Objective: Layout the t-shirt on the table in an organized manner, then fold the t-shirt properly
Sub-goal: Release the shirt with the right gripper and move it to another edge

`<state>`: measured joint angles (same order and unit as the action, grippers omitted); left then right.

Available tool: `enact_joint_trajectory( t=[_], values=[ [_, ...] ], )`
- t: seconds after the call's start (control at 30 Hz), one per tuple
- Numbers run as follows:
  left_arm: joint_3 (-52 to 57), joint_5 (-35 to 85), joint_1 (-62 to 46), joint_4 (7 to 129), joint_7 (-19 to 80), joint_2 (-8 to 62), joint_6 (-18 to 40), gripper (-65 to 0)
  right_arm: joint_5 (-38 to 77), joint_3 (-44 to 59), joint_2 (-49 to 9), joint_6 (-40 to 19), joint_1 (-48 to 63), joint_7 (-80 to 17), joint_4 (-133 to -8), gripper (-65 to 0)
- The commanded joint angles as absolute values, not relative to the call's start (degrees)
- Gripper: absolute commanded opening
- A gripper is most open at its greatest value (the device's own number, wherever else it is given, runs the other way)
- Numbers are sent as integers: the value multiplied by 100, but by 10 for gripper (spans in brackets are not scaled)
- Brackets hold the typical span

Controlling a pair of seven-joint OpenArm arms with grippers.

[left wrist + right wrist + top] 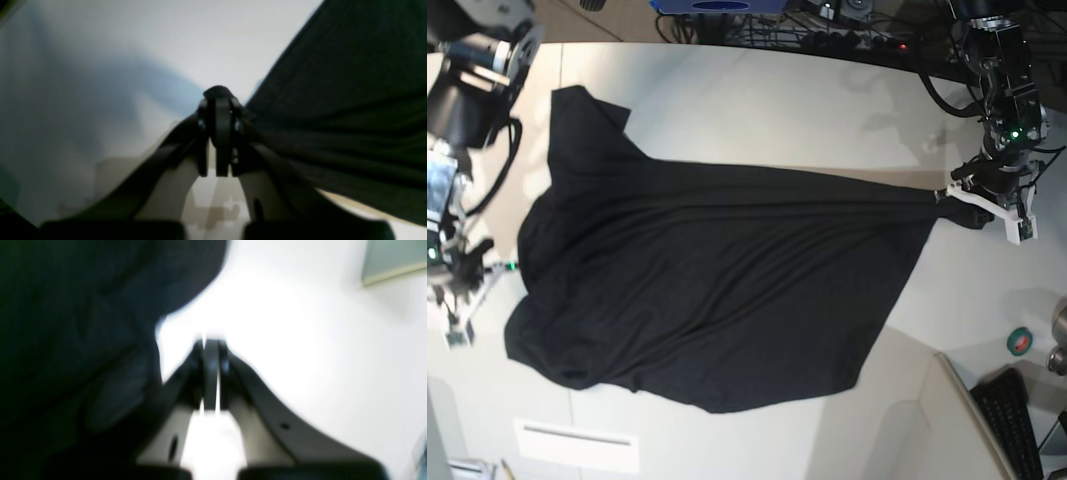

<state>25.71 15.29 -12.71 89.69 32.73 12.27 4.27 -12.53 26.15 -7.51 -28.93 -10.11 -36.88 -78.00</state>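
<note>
Black t-shirt [707, 290]: lay spread but rumpled across the middle of the off-white bench [757, 110], print not visible, one corner drawn out taut to a point at the base view's right, the opposite side bunched in loose folds. Left gripper [222, 100]: closed on that drawn-out corner, a tuft of black cloth pinched between its tips. Right gripper [210, 350]: jaws together, at the bunched edge; the blurred wrist view left it unclear whether any fabric was held. Progress, as judged: layout stage only, part stretched; flattening, squaring and all folds remained outstanding.
</note>
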Motion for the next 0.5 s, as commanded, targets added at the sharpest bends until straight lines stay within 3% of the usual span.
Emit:
enact_joint_trajectory(
  t=[0.0, 0.07, 0.17, 0.23, 0.47],
  values=[
    [2598, 1534, -1226, 9077, 3152, 1314, 382, -650, -1059, 2580, -725, -2958, -752, -4013, -8330, -650],
    [2598, 1534, -1226, 9086, 3152, 1314, 382, -650, -716, 2571, -708, -2958, -180, -4576, -9007, -624],
    [2598, 1534, -1209, 9086, 3152, 1314, 382, -650, 92, 2589, -699, -3204, 752, -5103, -9807, -314],
    [2598, 1534, -1200, 9086, 3152, 1314, 382, -650, 593, 2607, -725, -3468, 1279, -5253, -10062, -228],
    [2554, 1534, -1191, 9086, 3152, 1314, 382, -650, 1015, 2563, -523, -3644, 2220, -5305, -10123, -261]
  ],
)
